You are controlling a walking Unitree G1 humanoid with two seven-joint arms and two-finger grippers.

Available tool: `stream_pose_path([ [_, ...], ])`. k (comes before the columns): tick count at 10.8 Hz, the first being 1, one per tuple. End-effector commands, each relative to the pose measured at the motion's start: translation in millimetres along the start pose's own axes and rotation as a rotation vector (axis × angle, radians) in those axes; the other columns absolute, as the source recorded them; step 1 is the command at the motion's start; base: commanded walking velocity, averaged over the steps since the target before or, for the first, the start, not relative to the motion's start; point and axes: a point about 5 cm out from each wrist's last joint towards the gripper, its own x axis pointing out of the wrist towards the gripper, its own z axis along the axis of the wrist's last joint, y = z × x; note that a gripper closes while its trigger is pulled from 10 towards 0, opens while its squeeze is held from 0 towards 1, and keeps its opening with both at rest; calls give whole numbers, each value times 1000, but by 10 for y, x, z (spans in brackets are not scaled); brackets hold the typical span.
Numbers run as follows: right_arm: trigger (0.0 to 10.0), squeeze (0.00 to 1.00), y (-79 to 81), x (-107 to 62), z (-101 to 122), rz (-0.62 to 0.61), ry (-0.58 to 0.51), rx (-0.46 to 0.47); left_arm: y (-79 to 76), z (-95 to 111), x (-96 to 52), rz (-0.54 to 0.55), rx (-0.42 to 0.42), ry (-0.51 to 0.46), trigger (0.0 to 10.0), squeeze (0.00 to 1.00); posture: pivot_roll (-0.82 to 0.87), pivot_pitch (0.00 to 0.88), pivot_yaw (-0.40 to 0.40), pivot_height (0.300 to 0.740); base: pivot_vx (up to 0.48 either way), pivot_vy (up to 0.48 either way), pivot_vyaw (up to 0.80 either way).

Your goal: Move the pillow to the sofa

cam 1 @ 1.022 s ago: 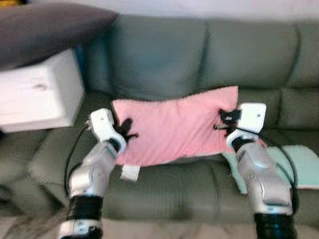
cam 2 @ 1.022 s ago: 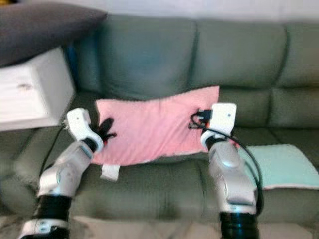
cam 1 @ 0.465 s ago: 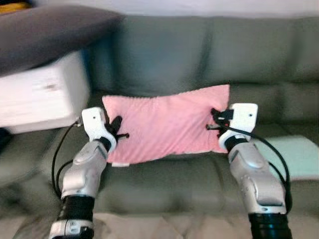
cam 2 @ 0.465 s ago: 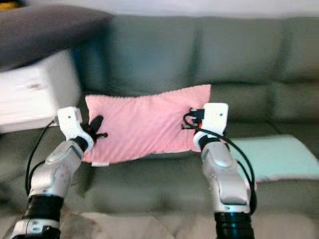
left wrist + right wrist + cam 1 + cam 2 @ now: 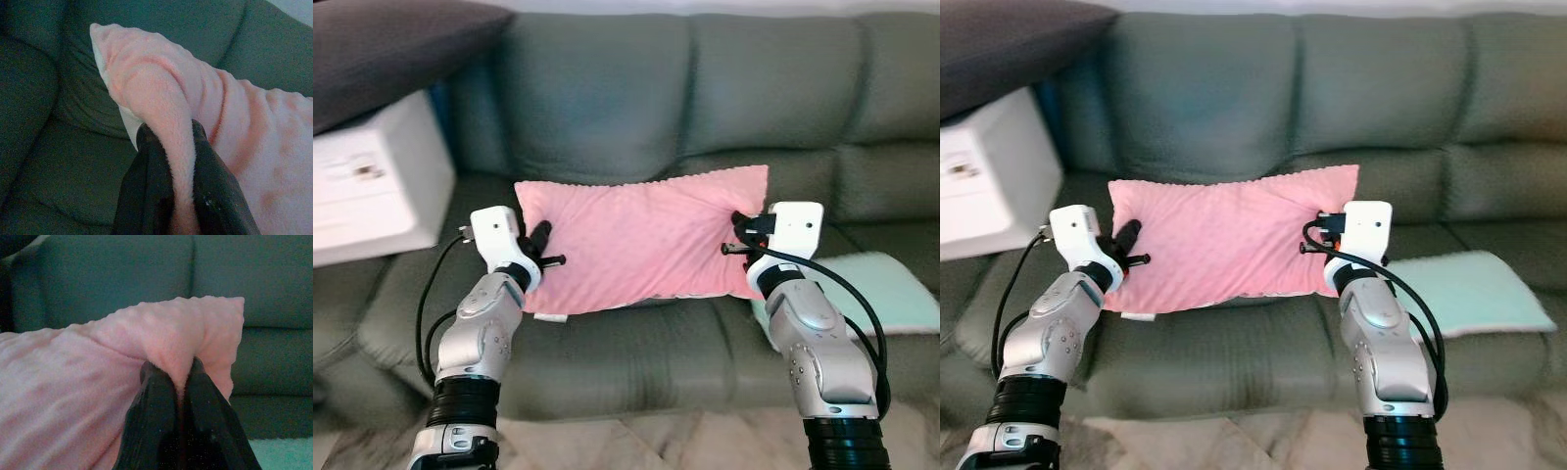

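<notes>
A pink pillow (image 5: 641, 240) stretches flat between my two arms, above the seat of the grey-green sofa (image 5: 607, 108). My left gripper (image 5: 538, 257) is shut on the pillow's left edge. In the left wrist view a fold of pink fabric (image 5: 166, 147) is pinched between the black fingers (image 5: 151, 196). My right gripper (image 5: 740, 235) is shut on the pillow's right edge. The right wrist view has its fingers (image 5: 151, 421) clamped on a pinch of the pillow (image 5: 181, 342). The pillow's lower edge hangs just over the seat cushions.
A white box (image 5: 372, 191) sits on the sofa's left end with a dark grey cushion (image 5: 382, 49) on top. A pale mint cloth (image 5: 886, 294) lies on the seat at the right. The sofa's front edge (image 5: 636, 382) is close below my arms.
The camera has steadied and shifted, so the sofa now looks sharper. Both grippers still hold the pillow, which sits a little further over the seat; the white tag under it is tucked closer.
</notes>
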Motion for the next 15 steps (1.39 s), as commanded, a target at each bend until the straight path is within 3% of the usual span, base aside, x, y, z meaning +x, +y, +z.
stream_pose_path([
  [1, 10000, 0, 10, 17, 74, 8, -35, -7, 12, 32, -13, -6, -4, -22, 10000, 0, -184, 0, -3, 740, 0, 0, 0],
  [13, 10000, 0, -6, 12, 71, 9, -31, -16, -96, -66, -34, -66, -30, 4, 10000, 0, -191, 0, -3, 740, 316, 0, 0],
  [15, 10000, 0, 3, 4, 60, 10, -28, -14, -140, -69, -47, -96, -21, 4, 10000, 0, -191, 0, -2, 740, 0, 0, 0],
])
